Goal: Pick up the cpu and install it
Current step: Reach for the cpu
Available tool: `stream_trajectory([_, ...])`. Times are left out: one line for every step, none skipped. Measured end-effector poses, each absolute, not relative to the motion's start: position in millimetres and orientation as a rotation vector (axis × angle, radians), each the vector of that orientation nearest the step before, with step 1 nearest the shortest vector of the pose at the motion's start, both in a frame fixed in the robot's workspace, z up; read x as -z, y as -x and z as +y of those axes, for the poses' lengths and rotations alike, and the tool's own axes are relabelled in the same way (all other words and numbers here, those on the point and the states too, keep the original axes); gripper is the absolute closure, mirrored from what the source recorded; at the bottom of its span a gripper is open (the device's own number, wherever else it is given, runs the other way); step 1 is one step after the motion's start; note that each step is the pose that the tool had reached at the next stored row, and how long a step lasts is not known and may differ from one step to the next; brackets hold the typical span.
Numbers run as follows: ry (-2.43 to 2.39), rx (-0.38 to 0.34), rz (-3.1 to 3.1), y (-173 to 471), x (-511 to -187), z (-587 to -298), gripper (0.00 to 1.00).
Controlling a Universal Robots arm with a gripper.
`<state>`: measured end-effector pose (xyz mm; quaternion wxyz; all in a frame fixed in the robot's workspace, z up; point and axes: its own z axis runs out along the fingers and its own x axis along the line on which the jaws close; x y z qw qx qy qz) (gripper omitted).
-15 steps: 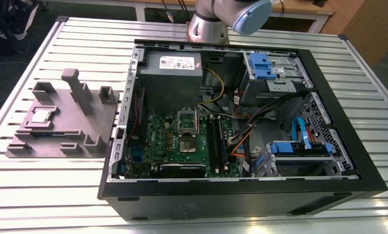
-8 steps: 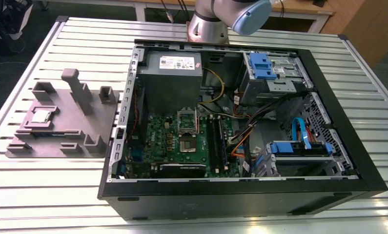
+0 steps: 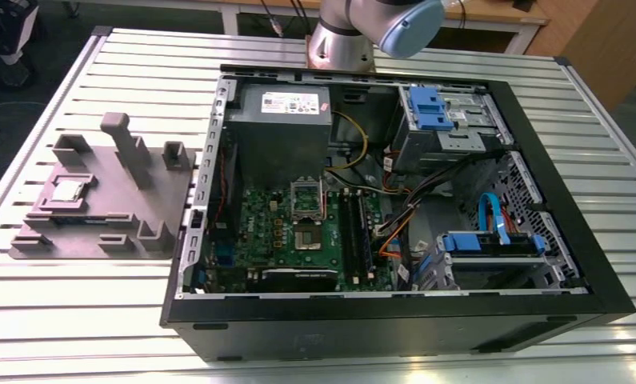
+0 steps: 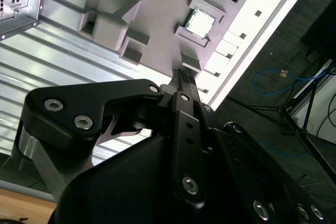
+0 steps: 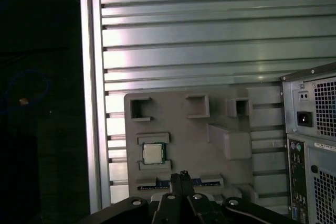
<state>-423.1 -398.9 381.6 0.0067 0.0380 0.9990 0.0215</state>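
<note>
Cpu [image 5: 153, 153]: flat in its grey fixture plate [image 5: 181, 116] pocket, ungrasped, well below the gripper [image 5: 184, 174], slightly aside of its empty, closed jaws.

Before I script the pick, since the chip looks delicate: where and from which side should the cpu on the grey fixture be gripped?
Grip the cpu by its two free opposite edges, coming straight down from above. It lies flat, metal top up, on the fixture plate, and raised blocks flank its other two edges, so probably only the free pair leaves room.
</note>
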Motion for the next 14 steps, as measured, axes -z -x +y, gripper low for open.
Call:
stream_trajectory([-0.119,-0.067,3.125,424.3,-381.6,-398.9,0.9])
stream_trajectory([-0.119,-0.067,3.125,425.5,-381.6,-398.9,0.9])
stream_trajectory([-0.119,-0.067,3.125,426.8,-381.5,-399.0,0.9])
stream_trajectory([-0.119,-0.067,3.125,428.2,-381.5,-398.9,0.9])
stream_trajectory([-0.119,-0.067,3.125,429.7,-381.5,-398.9,0.9])
stream_trajectory([-0.119,-0.067,3.125,431.3,-381.5,-398.9,0.9])
stream_trajectory([-0.119,-0.067,3.125,432.8,-381.4,-398.9,0.9])
stream_trajectory([-0.119,-0.067,3.125,434.4,-381.5,-398.9,0.9])
stream_trajectory([-0.119,-0.067,3.125,436.0,-381.5,-398.9,0.9])
stream_trajectory([-0.119,-0.067,3.125,437.4,-381.5,-398.9,0.9])
stream_trajectory([-0.119,-0.067,3.125,438.6,-381.5,-398.9,0.9])
stream_trajectory([-0.119,-0.067,3.125,439.2,-381.5,-399.0,0.9])
stream_trajectory([-0.119,-0.067,3.125,439.4,-381.5,-399.0,0.9])
stream_trajectory([-0.119,-0.067,3.125,439.3,-381.5,-399.0,0.9])
